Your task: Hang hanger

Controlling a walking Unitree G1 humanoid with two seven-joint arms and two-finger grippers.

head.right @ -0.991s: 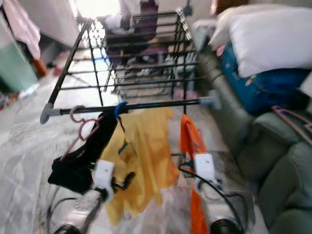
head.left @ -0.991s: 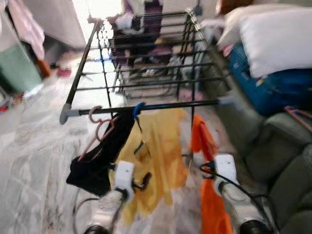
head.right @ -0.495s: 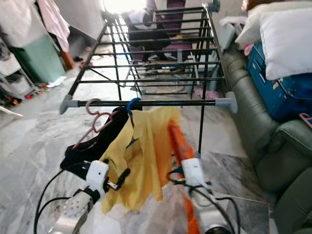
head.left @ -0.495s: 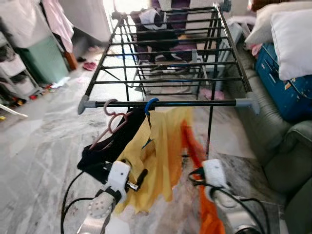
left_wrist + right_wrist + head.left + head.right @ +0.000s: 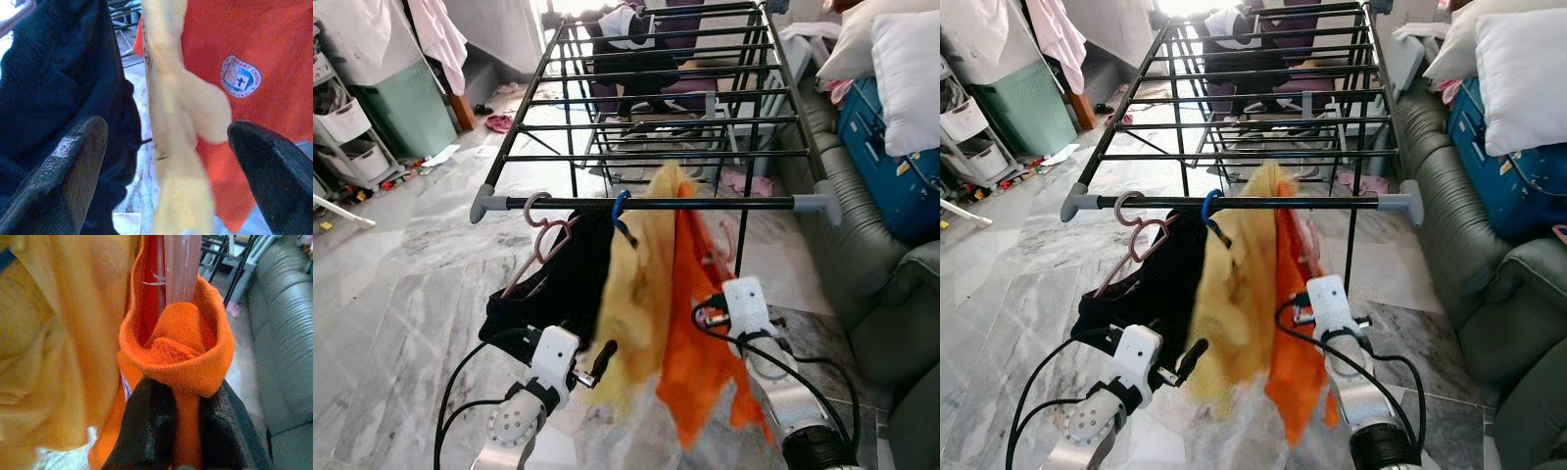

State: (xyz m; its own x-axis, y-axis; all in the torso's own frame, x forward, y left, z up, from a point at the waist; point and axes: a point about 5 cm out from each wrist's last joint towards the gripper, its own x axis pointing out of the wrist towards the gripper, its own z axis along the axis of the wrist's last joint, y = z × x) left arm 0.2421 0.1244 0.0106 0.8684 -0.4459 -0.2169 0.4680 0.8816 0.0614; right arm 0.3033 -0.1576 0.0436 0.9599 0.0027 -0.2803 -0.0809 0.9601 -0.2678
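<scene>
My right claw (image 5: pixel 173 431) is clenched on the soft orange knit shirt's (image 5: pixel 705 343) floppy collar around its stiff pink plastic hanger (image 5: pixel 181 269), light load; left claw (image 5: pixel 161 161) released.

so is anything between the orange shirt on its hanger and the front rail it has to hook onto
Nothing visible blocks it. The right gripper holds the orange shirt just below the front rail. The yellow garment hangs close beside it, leaving bare rail toward the robot's right.
</scene>
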